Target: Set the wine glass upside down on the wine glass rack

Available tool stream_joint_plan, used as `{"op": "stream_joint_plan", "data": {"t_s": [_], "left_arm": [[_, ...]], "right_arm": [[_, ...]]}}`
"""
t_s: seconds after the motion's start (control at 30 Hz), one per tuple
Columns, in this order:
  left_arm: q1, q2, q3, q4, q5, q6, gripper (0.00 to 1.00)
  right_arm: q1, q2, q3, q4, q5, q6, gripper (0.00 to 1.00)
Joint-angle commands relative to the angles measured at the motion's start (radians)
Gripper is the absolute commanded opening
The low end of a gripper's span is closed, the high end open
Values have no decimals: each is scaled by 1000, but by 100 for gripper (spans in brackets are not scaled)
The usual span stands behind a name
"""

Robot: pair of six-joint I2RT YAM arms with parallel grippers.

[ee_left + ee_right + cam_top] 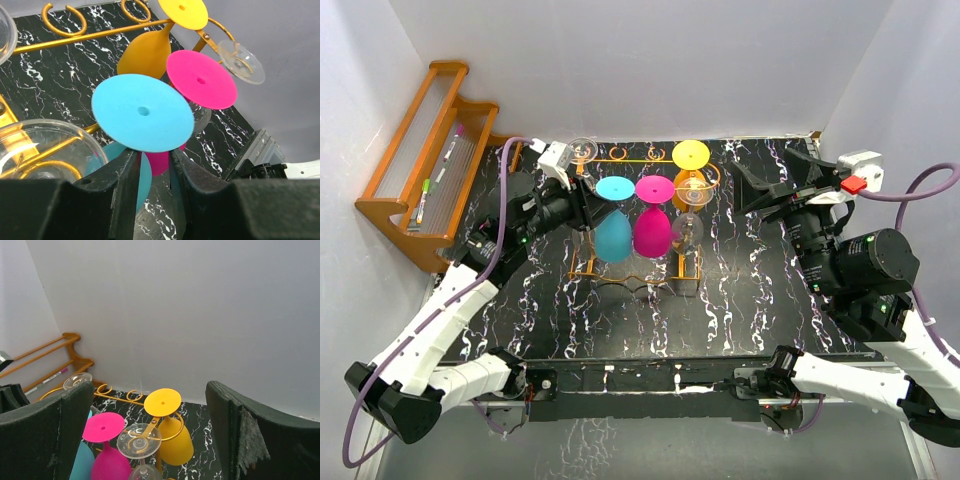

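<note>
Top view first: the wine glass rack (638, 160) stands near the desk's far edge, about mid-width. The blue wine glass (614, 235) hangs bowl-down at its left end, with the magenta glass (652, 232) just beside it. The left gripper (582, 192) is right at the blue glass, and the right gripper (745, 187) hangs well apart, toward the right edge. Left wrist: 2 fingers (125, 190) sit close together either side of the blue glass, but its foot hides the stem, so I cannot tell if they pinch it. A clear glass (40, 150) sits just beside them. Right wrist: jaws spread wide, nothing between. Danger: if the stem isn't seated in its ring, letting go drops it, and a crooked pull-back could knock a neighbour.
</note>
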Motion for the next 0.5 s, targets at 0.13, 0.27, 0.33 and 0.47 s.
{"op": "stream_joint_plan", "data": {"t_s": [0.13,0.27,0.33,0.47], "left_arm": [[8,-49,119,-95,48,72,32],[10,-74,144,-132,80,86,36],[14,-86,152,-150,96,91,37],[19,-113,172,-183,118,104,41]], "right_arm": [[0,-42,-80,122,-73,-46,98],[0,-51,-94,124,-93,-9,98],[0,-45,-84,109,-87,3,98],[0,-13,-86,119,10,9,98]]}}
